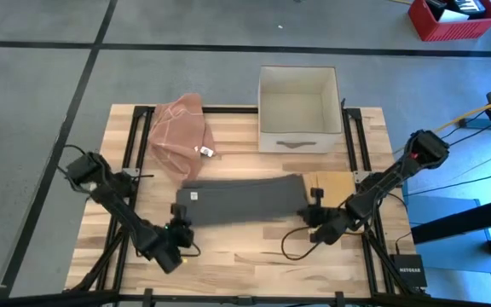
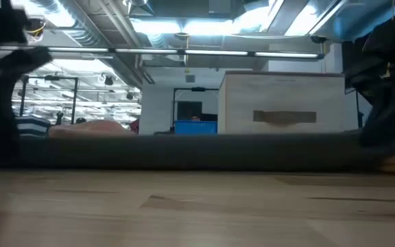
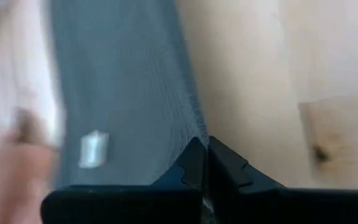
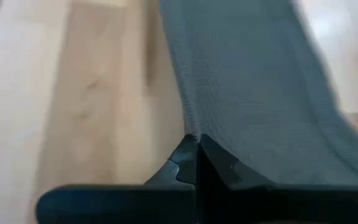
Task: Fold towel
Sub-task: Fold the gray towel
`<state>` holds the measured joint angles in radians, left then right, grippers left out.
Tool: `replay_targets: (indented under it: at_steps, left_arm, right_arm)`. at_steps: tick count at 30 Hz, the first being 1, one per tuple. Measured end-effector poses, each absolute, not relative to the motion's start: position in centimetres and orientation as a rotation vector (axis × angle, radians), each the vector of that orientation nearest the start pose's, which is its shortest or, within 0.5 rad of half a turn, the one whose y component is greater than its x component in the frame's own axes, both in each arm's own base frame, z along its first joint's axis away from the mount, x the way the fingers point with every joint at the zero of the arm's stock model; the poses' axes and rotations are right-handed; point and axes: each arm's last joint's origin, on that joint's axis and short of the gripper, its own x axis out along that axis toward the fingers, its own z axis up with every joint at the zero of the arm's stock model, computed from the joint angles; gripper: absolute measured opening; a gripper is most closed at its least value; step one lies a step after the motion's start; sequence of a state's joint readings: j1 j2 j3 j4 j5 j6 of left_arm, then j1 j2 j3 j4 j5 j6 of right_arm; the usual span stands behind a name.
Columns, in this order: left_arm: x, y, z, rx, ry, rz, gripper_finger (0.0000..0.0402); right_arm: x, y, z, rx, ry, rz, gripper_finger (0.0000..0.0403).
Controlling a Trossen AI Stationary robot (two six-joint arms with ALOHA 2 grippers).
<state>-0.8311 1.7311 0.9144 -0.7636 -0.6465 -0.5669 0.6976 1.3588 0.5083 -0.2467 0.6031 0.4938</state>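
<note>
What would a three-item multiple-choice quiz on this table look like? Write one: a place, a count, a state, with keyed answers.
1. Where is the box relative to the grey towel?
A. Beyond it, at the far edge
B. On top of it
C. Nearer the arms

2. How many cloths are on the table?
A. One
B. Three
C. Four

3. How are the fingers of both grippers?
A. Wide open
B. Shut on the grey towel's near edge
C. Off the table

Answers:
1 A: the box stands past the towel.
2 B: the grey towel, a crumpled pink cloth and a folded tan cloth.
3 B: left gripper and right gripper pinch it.
</note>
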Motion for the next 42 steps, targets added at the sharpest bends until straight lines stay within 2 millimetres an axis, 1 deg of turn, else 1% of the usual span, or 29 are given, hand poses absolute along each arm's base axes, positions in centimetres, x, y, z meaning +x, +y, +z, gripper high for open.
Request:
replay_targets:
  at_steps: [1, 3, 5, 7, 9, 12, 14, 16, 18, 21, 25, 27, 29, 31, 33, 36, 39, 42]
  left_arm:
    - [19.5, -19.2, 13.2, 0.545, 1.137, 0.206, 0.0]
    - [19.3, -19.1, 13.9, 0.513, 1.151, 0.29, 0.0001]
    - [19.4, -19.2, 14.3, 0.486, 1.141, 0.294, 0.0006]
    - [19.7, -19.2, 14.2, 0.492, 1.163, 0.27, 0.0019]
    - [20.0, -19.1, 14.4, 0.474, 1.192, 0.249, 0.0037]
    - [20.5, -19.0, 14.7, 0.395, 1.246, 0.225, 0.0072]
    - [20.8, -19.0, 15.1, 0.32, 1.297, 0.203, 0.0094]
    - [21.2, -19.1, 15.8, 0.203, 1.341, 0.166, 0.0115]
    - [21.6, -19.2, 17.1, 0.084, 1.367, 0.128, 0.0129]
    - [21.9, -19.4, 19.7, -0.057, 1.332, 0.087, 0.0143]
    - [21.5, -19.0, 23.7, -0.222, 1.203, 0.054, 0.0151]
    - [21.1, -18.5, 25.5, -0.283, 1.123, 0.025, 0.0152]
    - [20.6, -17.6, 27.2, -0.277, 1.017, 0.026, 0.0152]
    - [20.2, -16.6, 28.7, -0.21, 0.881, 0.075, 0.0152]
    - [20.0, -15.4, 29.9, -0.11, 0.743, 0.165, 0.0153]
    - [19.8, -13.4, 30.9, -0.005, 0.603, 0.323, 0.0153]
    - [20.1, -11.2, 30.1, 0.024, 0.622, 0.424, 0.0153]
    - [20.6, -9.0, 28.3, -0.036, 0.712, 0.468, 0.0153]
  right_arm:
    - [17.3, 12.6, 13.3, -0.189, 0.871, -0.105, 0.0007]
    - [17.4, 13.1, 13.2, -0.155, 0.889, -0.056, 0.0008]
    - [17.5, 13.3, 13.1, -0.134, 0.897, -0.031, 0.0011]
    - [17.9, 13.1, 13.4, -0.117, 0.905, -0.041, 0.0023]
    - [18.3, 13.1, 13.9, -0.102, 0.922, -0.036, 0.0048]
    - [19.0, 13.3, 14.8, -0.072, 0.947, -0.013, 0.0095]
    - [19.3, 13.7, 15.7, -0.047, 0.971, 0.026, 0.0127]
    - [19.7, 13.9, 16.7, -0.034, 1.005, 0.049, 0.0155]
    - [20.1, 14.4, 18.0, -0.022, 1.022, 0.073, 0.0177]
    - [20.7, 14.7, 19.9, -0.019, 1.046, 0.079, 0.0198]
    - [21.4, 14.9, 22.1, -0.005, 1.029, 0.078, 0.0209]
    - [21.6, 15.1, 22.7, -0.007, 1.012, 0.089, 0.021]
    - [21.6, 15.1, 22.7, -0.033, 1.007, 0.094, 0.021]
    - [21.8, 14.6, 22.6, -0.076, 0.999, 0.065, 0.021]
    - [22.2, 13.7, 22.3, -0.109, 0.992, 0.024, 0.021]
    - [23.0, 11.8, 21.6, -0.122, 1.003, -0.035, 0.0211]
    - [23.8, 9.7, 20.6, -0.108, 1.024, -0.037, 0.0211]
    - [24.3, 7.5, 19.6, -0.103, 1.053, -0.017, 0.0211]
